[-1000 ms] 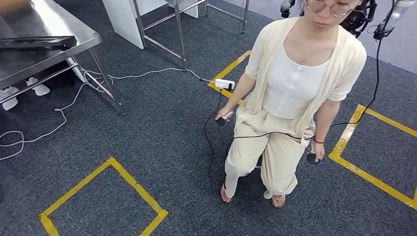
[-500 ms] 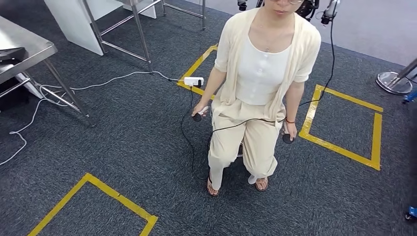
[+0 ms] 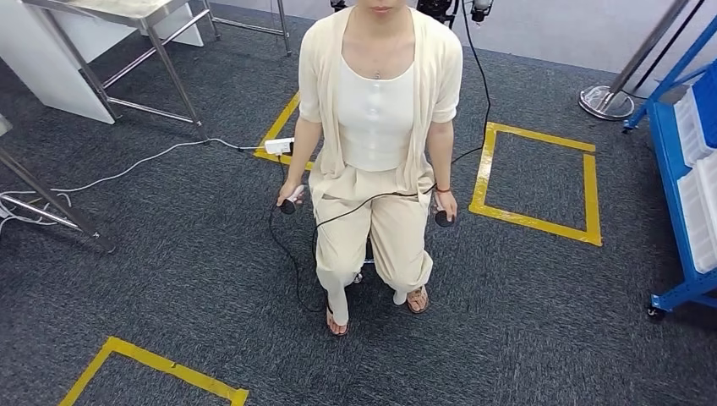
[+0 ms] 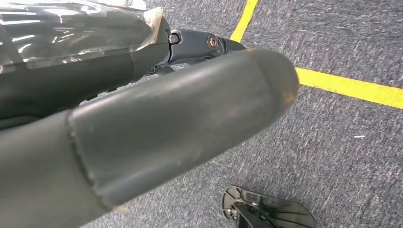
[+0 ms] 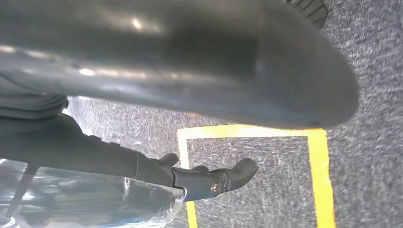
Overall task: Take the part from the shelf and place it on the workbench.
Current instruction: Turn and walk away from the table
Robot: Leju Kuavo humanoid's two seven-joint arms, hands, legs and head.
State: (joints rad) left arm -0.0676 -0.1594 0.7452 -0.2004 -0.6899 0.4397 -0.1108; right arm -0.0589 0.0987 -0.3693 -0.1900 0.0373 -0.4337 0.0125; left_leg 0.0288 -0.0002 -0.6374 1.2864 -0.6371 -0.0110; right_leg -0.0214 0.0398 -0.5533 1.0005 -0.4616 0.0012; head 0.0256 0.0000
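Observation:
A blue shelf rack [image 3: 676, 169] with pale bins [image 3: 697, 203] stands at the right edge of the head view; no part can be made out in it. A leg of the steel workbench [image 3: 46, 207] shows at the far left. My left hand [image 4: 142, 128] hangs over the carpet, its thick grey thumb stretched out and its dark fingers [image 4: 199, 45] straight, holding nothing. My right hand [image 5: 190, 71] hangs the same way above a yellow tape line, with its dark fingers [image 5: 209, 180] extended and nothing in it.
A person [image 3: 376, 127] sits straight ahead, holding a small cabled controller in each hand. A power strip [image 3: 279, 145] and cables lie on the grey carpet. Yellow tape squares [image 3: 533, 182] mark the floor. A white table frame [image 3: 110, 51] stands back left, a round stand base [image 3: 607, 101] back right.
The camera has turned to the right: the whole scene slid left, the steel workbench top left the picture and the blue shelf rack came in at the right.

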